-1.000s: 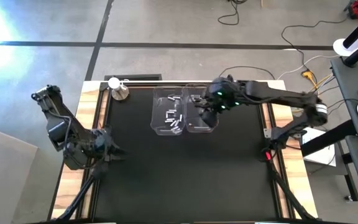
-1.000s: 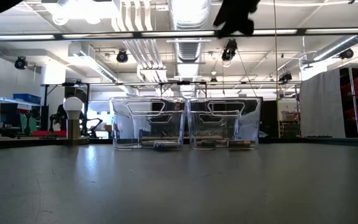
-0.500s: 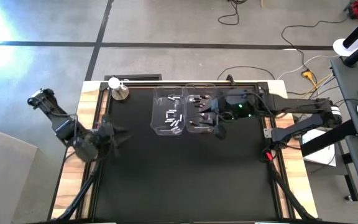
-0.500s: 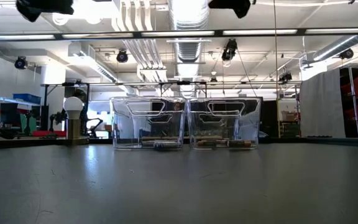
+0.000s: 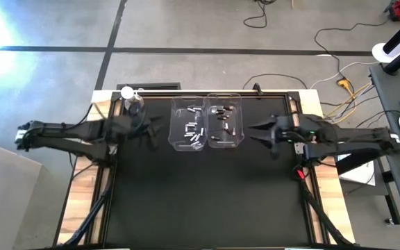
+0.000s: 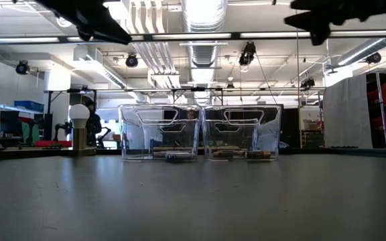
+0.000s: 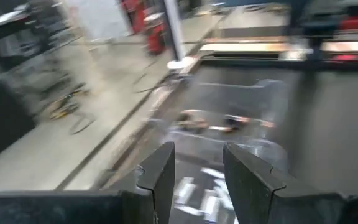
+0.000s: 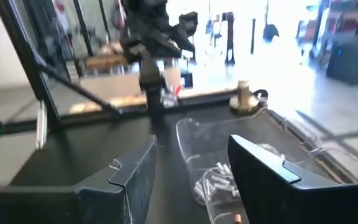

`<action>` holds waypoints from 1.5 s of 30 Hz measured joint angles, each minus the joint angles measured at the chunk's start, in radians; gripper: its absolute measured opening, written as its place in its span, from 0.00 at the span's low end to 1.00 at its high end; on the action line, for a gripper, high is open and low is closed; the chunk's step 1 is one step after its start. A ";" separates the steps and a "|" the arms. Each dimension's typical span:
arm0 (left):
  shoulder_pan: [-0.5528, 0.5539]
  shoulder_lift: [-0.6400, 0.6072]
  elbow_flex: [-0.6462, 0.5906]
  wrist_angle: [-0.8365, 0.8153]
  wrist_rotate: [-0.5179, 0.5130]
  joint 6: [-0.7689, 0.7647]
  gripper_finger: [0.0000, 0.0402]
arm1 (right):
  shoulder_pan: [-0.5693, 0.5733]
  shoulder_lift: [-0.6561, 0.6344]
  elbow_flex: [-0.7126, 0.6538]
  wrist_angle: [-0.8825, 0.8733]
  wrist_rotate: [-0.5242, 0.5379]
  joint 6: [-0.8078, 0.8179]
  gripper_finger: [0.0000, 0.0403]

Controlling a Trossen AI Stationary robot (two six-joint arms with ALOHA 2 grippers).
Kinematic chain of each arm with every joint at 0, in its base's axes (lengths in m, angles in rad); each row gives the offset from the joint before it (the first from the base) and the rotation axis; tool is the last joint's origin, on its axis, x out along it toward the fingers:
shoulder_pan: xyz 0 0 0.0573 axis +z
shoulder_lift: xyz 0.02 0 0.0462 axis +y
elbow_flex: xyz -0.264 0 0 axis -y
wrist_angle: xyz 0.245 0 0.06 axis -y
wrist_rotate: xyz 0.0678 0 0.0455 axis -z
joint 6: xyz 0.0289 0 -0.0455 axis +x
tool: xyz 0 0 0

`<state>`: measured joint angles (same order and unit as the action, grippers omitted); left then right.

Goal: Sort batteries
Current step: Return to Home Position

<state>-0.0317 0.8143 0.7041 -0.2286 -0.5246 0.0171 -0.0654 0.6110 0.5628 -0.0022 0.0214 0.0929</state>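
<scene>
Left gripper [image 5: 153, 129] hovers at 9 o'clock of the bins, fingers apart, empty. Left bin [image 5: 173, 128], clear rigid plastic, holds the silvery-white batteries [image 5: 194, 133]. The right bin [image 5: 240, 125] holds the dark batteries [image 5: 224, 118], short smooth cylinders. Right gripper [image 5: 254, 128] at 3 o'clock, likewise parted and empty. No loose battery appears on the matte black mat [image 5: 200, 194]; sorting seems complete.

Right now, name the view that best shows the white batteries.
High view: looking straight down, it shows the white batteries spread across the left bin. Low view shows only a thin edge-on strip; both wrist views catch them obliquely.
</scene>
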 joint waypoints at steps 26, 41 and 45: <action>0.267 0.052 -0.061 0.472 0.012 0.080 0.29 | 0.002 -0.602 -0.459 0.065 -0.082 0.117 0.48; 0.262 -0.133 -0.362 0.784 0.153 0.035 0.29 | 0.008 -0.604 -0.550 0.115 -0.081 0.151 0.48; 0.262 -0.191 -0.476 0.939 0.158 0.021 0.29 | 0.025 -0.603 -0.550 0.044 -0.083 0.170 0.48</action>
<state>0.2298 0.6237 0.2282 0.7103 -0.3663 0.0382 -0.0409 0.0082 0.0128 0.0422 -0.0613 0.2630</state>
